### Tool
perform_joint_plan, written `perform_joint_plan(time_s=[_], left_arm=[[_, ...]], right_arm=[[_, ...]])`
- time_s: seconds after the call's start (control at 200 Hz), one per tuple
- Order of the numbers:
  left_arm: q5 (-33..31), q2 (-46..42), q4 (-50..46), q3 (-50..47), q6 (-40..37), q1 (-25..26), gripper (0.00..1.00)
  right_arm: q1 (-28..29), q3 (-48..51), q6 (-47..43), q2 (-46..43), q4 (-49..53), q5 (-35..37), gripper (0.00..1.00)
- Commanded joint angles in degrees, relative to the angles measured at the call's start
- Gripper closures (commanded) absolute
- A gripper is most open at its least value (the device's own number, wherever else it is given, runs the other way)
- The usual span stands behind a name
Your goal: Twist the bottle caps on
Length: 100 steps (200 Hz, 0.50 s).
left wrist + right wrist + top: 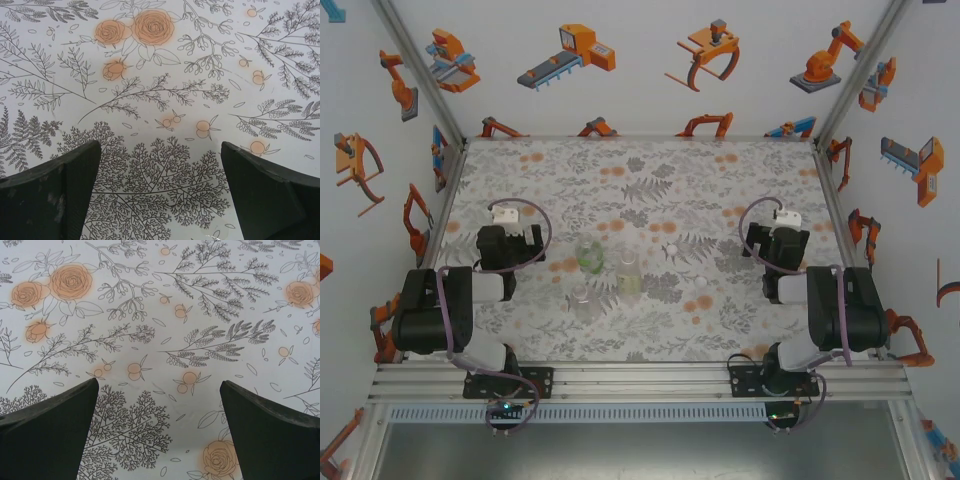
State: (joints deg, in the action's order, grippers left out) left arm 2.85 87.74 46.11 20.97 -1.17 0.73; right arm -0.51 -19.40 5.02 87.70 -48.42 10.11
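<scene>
- Left gripper [160, 145]: jaws wide apart, empty, above the flowered tablecloth [150, 75].
- Right gripper [160, 385]: the same.
- Green bottle [590, 255], yellow bottle [628, 275] and clear bottle [582, 300] stand upright, 3 to 4 o'clock from the left gripper.
- Caps [672, 250] lie loose, 8 to 9 o'clock from the right gripper, the nearer arm.
- No readable writing.

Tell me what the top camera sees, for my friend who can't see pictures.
Three small clear plastic bottles, a green-tinted bottle, a pale yellow bottle and a colourless bottle, stand in the middle of a flower-printed table, with tiny round white plastic caps lying to their right. The black left gripper and right gripper flank them, both open and empty.
</scene>
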Motion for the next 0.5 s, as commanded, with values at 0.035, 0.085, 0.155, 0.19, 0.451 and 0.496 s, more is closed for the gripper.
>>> perform_joint_plan(time_s=[0.035,0.085,0.155,0.19,0.451,0.496], left_arm=[[1.4,0.4,2.7,1.6,1.7,-0.6,0.03],[1.4,0.4,2.8,1.6,1.7,-0.6,0.03],[1.5,0.4,2.6,1.7,1.8,-0.6,0.03],[1.4,0.4,2.5,1.8,1.8,-0.6,0.03],[1.4,0.4,2.5,1.8,1.8,-0.7,0.03],[1.5,0.4,2.5,1.8,1.9,-0.7,0.03]], right_arm=[[0.6,-1.6,-0.9,0.5,-3.3,1.1,0.01],[0.6,-1.6,-0.9,0.5,-3.3,1.1,0.01],[0.6,-1.6,-0.8,0.5,-3.3,1.1,0.01],[0.6,-1.6,-0.8,0.5,-3.3,1.1,0.01],[0.6,-1.6,-0.8,0.5,-3.3,1.1,0.01],[0.5,-1.6,-0.9,0.5,-3.3,1.1,0.01]])
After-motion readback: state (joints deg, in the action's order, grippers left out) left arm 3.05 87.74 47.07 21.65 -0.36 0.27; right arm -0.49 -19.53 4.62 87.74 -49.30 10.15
